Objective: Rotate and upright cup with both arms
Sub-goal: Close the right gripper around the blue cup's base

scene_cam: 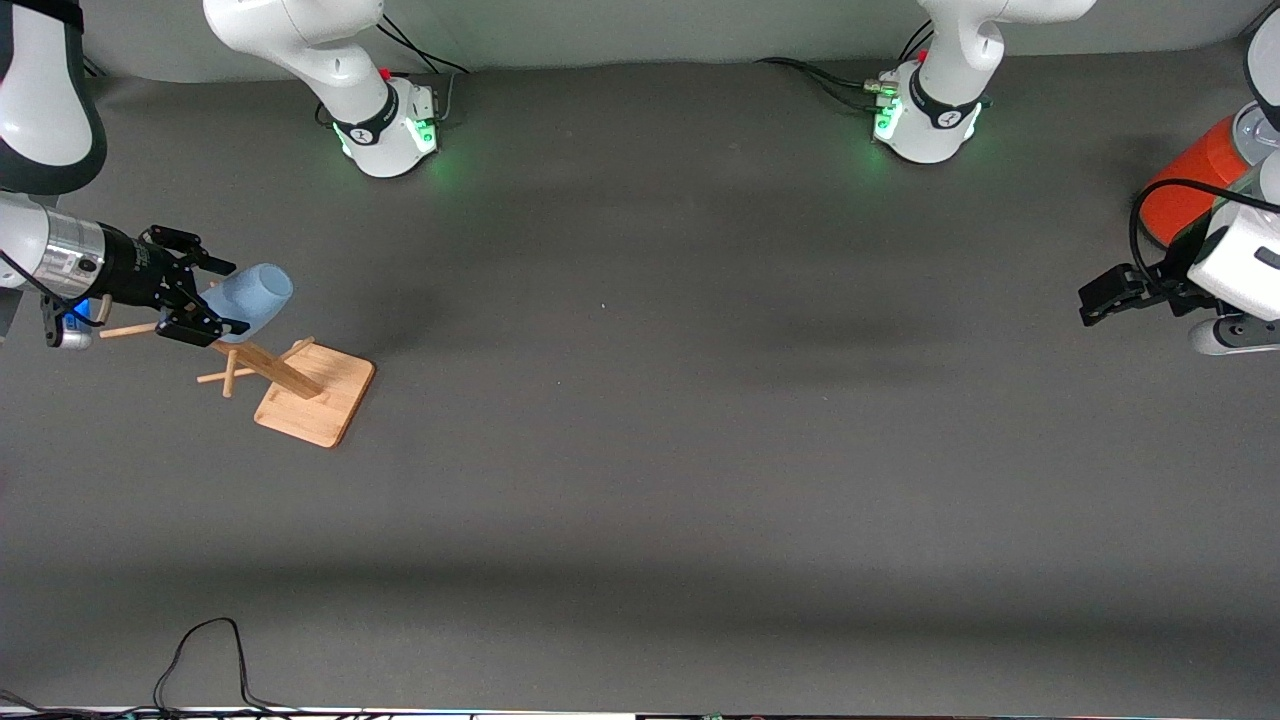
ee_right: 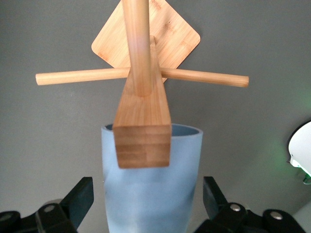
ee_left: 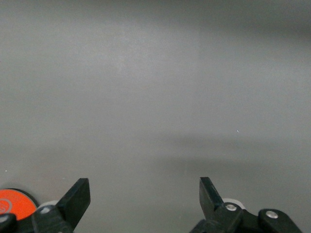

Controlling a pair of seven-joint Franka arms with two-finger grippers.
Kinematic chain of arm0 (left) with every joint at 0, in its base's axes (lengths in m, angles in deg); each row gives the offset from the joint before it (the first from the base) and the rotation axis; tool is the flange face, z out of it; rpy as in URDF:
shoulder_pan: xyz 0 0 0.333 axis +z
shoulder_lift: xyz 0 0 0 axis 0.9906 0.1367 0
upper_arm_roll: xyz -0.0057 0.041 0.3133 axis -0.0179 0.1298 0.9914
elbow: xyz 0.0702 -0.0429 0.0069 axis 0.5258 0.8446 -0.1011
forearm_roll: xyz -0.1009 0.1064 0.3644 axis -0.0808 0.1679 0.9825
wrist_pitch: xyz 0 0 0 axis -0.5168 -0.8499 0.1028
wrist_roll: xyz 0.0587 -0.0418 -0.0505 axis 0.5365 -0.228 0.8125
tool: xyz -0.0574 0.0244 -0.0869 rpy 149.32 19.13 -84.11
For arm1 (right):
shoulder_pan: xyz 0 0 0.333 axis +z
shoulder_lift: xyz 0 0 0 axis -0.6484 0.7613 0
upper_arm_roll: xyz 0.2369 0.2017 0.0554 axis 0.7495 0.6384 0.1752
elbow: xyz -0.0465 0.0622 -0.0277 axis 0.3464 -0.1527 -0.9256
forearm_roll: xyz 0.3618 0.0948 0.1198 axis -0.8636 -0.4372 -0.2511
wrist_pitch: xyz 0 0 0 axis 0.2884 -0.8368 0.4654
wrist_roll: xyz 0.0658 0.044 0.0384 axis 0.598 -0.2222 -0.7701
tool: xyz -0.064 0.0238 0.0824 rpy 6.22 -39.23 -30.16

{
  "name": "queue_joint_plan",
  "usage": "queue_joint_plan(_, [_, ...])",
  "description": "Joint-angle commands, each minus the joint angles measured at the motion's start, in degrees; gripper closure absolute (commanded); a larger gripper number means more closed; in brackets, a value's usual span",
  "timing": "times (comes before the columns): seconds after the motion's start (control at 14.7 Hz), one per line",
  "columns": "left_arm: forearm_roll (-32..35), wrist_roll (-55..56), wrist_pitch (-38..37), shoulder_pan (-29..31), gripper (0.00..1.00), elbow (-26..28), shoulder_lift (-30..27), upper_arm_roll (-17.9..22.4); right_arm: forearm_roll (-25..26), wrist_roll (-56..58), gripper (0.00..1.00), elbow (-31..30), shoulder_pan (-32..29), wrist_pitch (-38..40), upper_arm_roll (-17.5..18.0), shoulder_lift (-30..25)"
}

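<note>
- Wooden rack (scene_cam: 305, 395) stands at the right arm's end of the table, its square base lowest in the front view.
- Light-blue cup (scene_cam: 250, 298) hangs on a rack peg at about ten o'clock from that base.
- Right gripper (scene_cam: 205, 295) straddles the cup, fingers (ee_right: 77, 199) spread, not pressing it.
- Left gripper (scene_cam: 1100, 298) waits released over bare table (scene_cam: 700, 450), the orange can (scene_cam: 1190, 190) at one o'clock from it.

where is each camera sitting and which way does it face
Front view: high across the table, facing both arms' bases; shows the right gripper open around the cup on the wooden rack, the left gripper by the orange can.
Left wrist view: on the left wrist, looking at bare table past its open fingers.
Right wrist view: looking down along the cup and rack.
Front and right wrist views share cup and rack.
</note>
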Motion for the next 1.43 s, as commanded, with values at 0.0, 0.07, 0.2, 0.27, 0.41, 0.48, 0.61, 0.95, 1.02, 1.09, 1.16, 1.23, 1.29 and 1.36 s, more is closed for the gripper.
queue_joint_plan(0.0, [0.42, 0.08, -0.94, -0.56, 0.0, -0.8, 0.41, 0.34, 0.82, -0.65, 0.0, -2.93, 0.11, -3.26, 0.17, -1.11])
queue_joint_plan(0.07, [0.42, 0.08, -0.94, -0.65, 0.0, -0.8, 0.41, 0.43, 0.73, -0.65, 0.0, -2.93, 0.11, -3.35, 0.17, -1.11])
queue_joint_plan(0.2, [0.42, 0.08, -0.85, -0.56, 0.0, -0.8, 0.41, 0.43, 0.73, -0.65, 0.06, -2.93, 0.11, -3.44, 0.17, -0.93])
queue_joint_plan(0.27, [0.42, 0.08, -0.85, -0.56, 0.0, -0.8, 0.41, 0.34, 0.73, -0.65, 0.15, -2.93, 0.11, -3.44, 0.17, -0.93])
queue_joint_plan(0.41, [0.42, 0.08, -0.85, -0.47, 0.0, -0.8, 0.41, 0.43, 0.64, -0.56, 0.3, -2.85, 0.11, -3.35, 0.17, -0.93])
queue_joint_plan(0.48, [0.42, 0.08, -0.85, -0.47, 0.0, -0.8, 0.41, 0.43, 0.64, -0.56, 0.31, -2.76, 0.11, -3.26, 0.09, -0.93])
queue_joint_plan(0.61, [0.42, 0.08, -0.85, -0.56, 0.0, -0.8, 0.41, 0.43, 0.64, -0.56, 0.32, -2.06, 0.11, -2.74, 0.08, -1.02])
queue_joint_plan(0.95, [0.42, 0.08, -0.76, -0.65, 0.0, -0.8, 0.5, 0.43, 0.2, -1.35, 0.32, 1.89, 0.29, 0.42, 0.35, -0.93])
queue_joint_plan(1.02, [0.42, 0.08, -0.76, -0.65, 0.0, -0.8, 0.5, 0.34, 0.2, -1.53, 0.32, 2.51, 0.37, 1.21, 0.52, -1.02])
queue_joint_plan(1.09, [0.42, 0.08, -0.76, -0.65, 0.0, -0.8, 0.5, 0.34, -0.06, -1.53, 0.32, 3.39, 0.37, 2.0, 0.52, -0.93])
queue_joint_plan(1.16, [0.42, 0.08, -0.76, -0.65, 0.0, -0.8, 0.59, 0.34, -0.15, -1.62, 0.32, 3.83, 0.29, 2.27, 0.52, -0.93])
queue_joint_plan(1.23, [0.42, 0.08, -0.76, -0.65, 0.0, -0.8, 0.59, 0.43, -0.5, -1.97, 0.32, 3.92, 0.37, 2.27, 0.52, -1.02])
queue_joint_plan(1.29, [0.42, 0.08, -0.68, -0.56, 0.0, -0.8, 0.59, 0.43, -0.94, -2.49, 0.32, 3.92, 0.37, 2.27, 0.61, -1.02])
queue_joint_plan(1.36, [0.42, 0.08, -0.76, -0.65, 0.0, -0.8, 0.59, 0.34, -1.29, -2.84, 0.32, 4.01, 0.46, 2.27, 0.61, -1.11])
